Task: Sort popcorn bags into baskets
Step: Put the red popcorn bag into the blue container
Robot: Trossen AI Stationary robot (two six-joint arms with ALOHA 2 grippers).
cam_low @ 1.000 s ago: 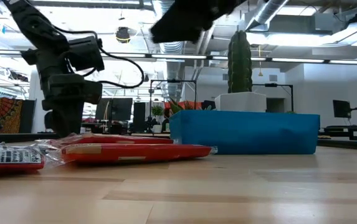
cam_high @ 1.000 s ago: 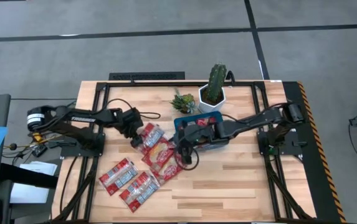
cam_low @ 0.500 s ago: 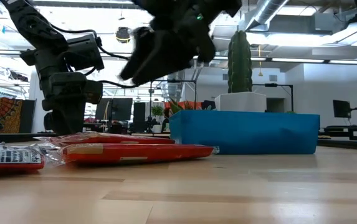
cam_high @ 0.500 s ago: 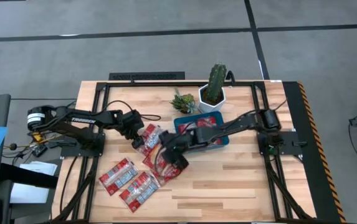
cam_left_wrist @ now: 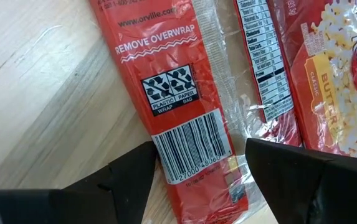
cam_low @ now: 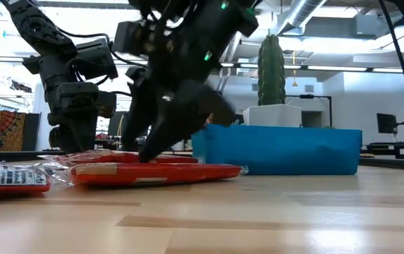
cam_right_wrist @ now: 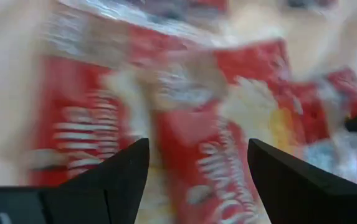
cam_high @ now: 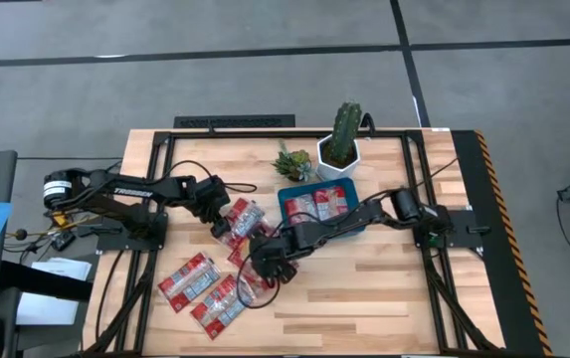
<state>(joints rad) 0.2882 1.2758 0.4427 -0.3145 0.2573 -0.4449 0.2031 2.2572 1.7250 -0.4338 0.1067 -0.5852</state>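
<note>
Right gripper: fingers spread apart, lowered over the loose popcorn bags on the table; in the right wrist view a red bag lies in the gap between the two fingers, blurred. In the low view the gripper reaches down to the topmost flat bag; whether it touches cannot be told.

Left gripper: fingers apart, straddling the barcode end of a bag lying flat on the wood, with another bag just beside it.

Teal-blue tray: just beside the right arm, near the white cactus pot, with red bags inside. Further bags lie nearer the table's front-left.
</note>
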